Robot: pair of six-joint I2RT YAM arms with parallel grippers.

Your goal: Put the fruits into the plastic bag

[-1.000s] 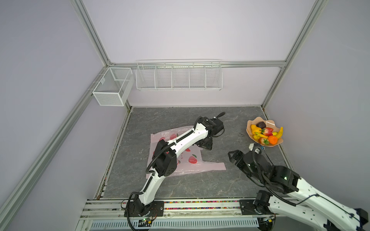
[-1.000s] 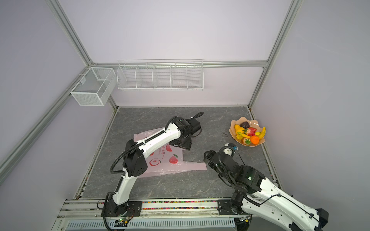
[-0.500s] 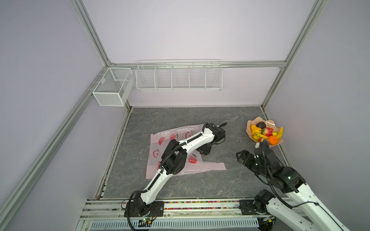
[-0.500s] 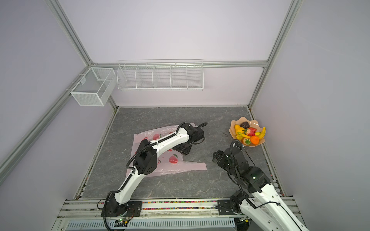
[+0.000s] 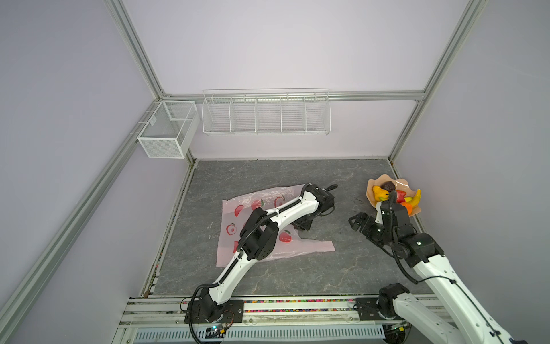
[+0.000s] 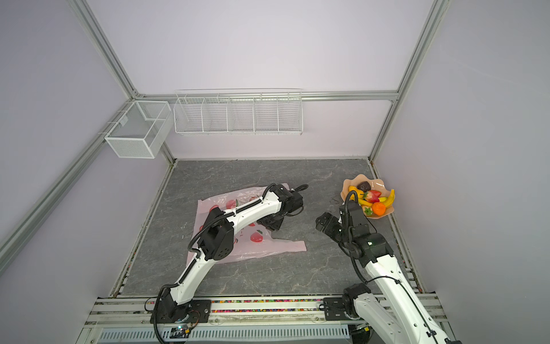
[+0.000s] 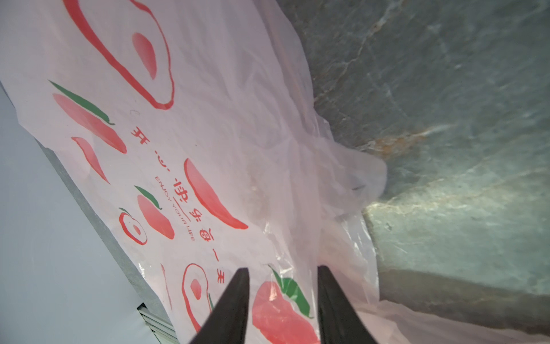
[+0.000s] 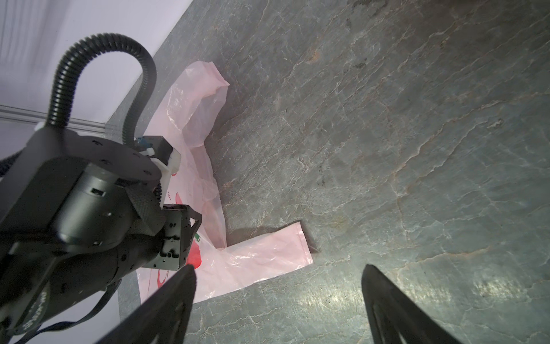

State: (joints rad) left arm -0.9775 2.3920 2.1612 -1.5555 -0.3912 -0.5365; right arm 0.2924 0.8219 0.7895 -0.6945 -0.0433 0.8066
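Observation:
The fruits (image 6: 370,198) lie piled on a peach wavy plate (image 6: 346,186) at the far right of the table: banana (image 6: 388,199), orange (image 6: 378,208), strawberry (image 5: 400,195) and a dark round one (image 5: 388,186). The pale-pink plastic bag (image 5: 232,214) (image 6: 268,247) lies flat left of centre, handles pointing right. My left gripper (image 5: 302,225) (image 6: 270,224) is down at the bag's mouth. In the left wrist view its jaws (image 7: 281,269) stand narrow with a gap, and bag film (image 7: 208,119) lies between them. My right gripper (image 5: 357,222) (image 8: 278,266) hangs wide open and empty, between the plate and the near handle (image 8: 262,256).
My left arm's elbow (image 5: 259,235) hangs over the bag's middle. On the back wall is a white wire rack (image 5: 266,113) and on the left wall a mesh box (image 5: 166,131). A metal rail (image 5: 268,306) runs along the front edge. Walls close in the table on both sides.
My left gripper has dropped toward the front onto the bag's mouth and its jaws have narrowed. My right arm has swung right, its gripper now nearer the plate and still wide open.

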